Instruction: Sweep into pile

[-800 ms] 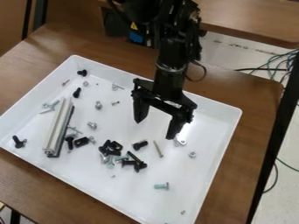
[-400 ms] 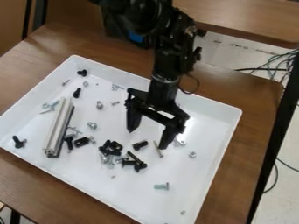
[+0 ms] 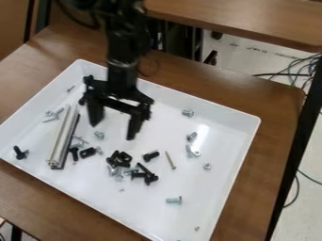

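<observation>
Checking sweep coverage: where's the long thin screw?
Camera view: the long thin screw lies in the white tray, right of its middle, between a short black bolt to its left and a small silver piece to its right.

So the tray (image 3: 211, 114) looked like smooth white plastic, kinda glossy, with a bright glare patch on it. The table (image 3: 37, 59) had a brown wood-grain look with a soft sheen. The long bar (image 3: 63, 136) looked like silvery metal, and the bolt (image 3: 174, 200) was black. The long screw (image 3: 170, 160) seemed to be duller metal.
</observation>
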Controlling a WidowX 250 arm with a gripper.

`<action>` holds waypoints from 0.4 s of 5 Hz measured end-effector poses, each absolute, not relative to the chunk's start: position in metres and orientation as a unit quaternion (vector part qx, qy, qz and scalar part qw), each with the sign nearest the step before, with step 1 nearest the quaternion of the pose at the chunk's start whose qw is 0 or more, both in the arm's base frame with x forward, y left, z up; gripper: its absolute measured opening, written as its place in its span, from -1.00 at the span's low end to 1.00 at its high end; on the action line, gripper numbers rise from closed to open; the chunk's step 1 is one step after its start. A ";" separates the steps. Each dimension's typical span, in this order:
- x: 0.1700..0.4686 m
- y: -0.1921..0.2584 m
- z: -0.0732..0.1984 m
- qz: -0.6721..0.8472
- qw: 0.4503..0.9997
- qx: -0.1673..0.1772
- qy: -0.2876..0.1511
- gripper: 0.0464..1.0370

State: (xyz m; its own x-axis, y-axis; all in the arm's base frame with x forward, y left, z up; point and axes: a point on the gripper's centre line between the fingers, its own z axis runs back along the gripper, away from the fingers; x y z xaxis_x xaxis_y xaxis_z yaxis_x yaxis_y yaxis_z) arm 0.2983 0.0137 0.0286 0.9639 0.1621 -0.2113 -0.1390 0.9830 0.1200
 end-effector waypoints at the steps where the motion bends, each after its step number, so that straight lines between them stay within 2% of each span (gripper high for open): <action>1: 0.287 0.059 0.030 0.141 0.983 0.053 0.104 0.92; 2: 0.286 0.079 0.021 0.176 0.979 0.040 0.097 0.92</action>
